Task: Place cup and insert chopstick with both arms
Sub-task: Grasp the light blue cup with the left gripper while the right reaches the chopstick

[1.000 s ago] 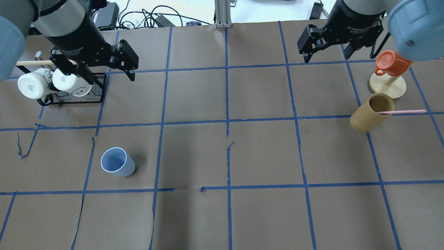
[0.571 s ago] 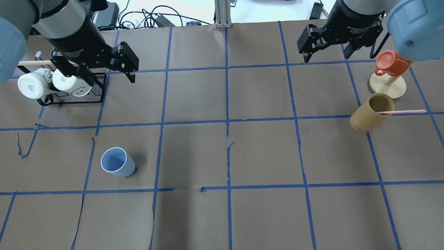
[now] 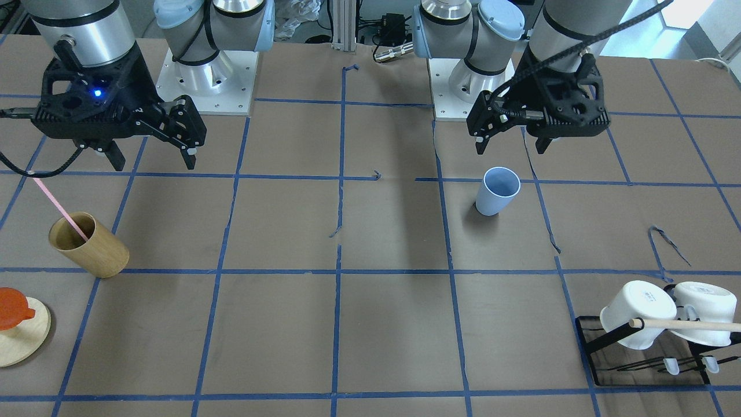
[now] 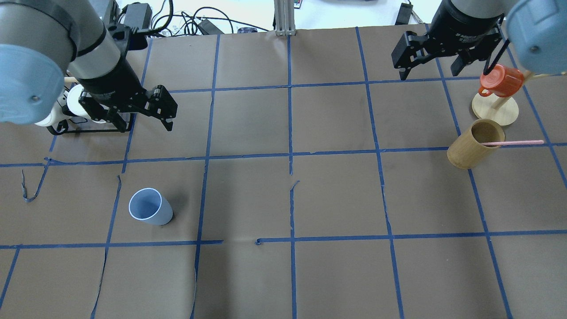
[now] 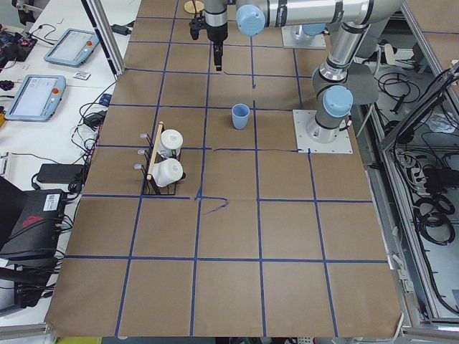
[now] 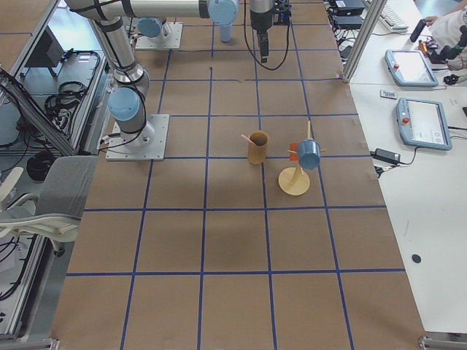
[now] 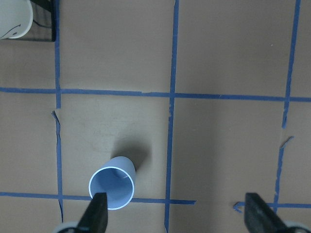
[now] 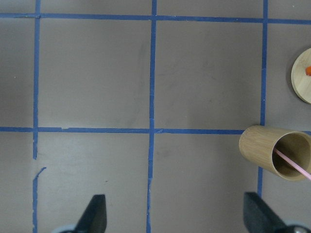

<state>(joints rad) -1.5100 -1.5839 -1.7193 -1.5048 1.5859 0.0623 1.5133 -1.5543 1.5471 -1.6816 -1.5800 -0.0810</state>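
fingers of the left gripper (image 3: pixel 509 149) spread wide and holding nothing, hovering above the brown surface (image 3: pixel 393 324) near the light blue cup (image 3: pixel 496 191); cup stands upright, mouth up, apart from both fingers; right gripper (image 3: pixel 154 165) also wide open and empty, near the bamboo holder (image 3: pixel 90 246); pink chopstick (image 3: pixel 58 209) leans inside that holder, its upper end sticking out past the rim.
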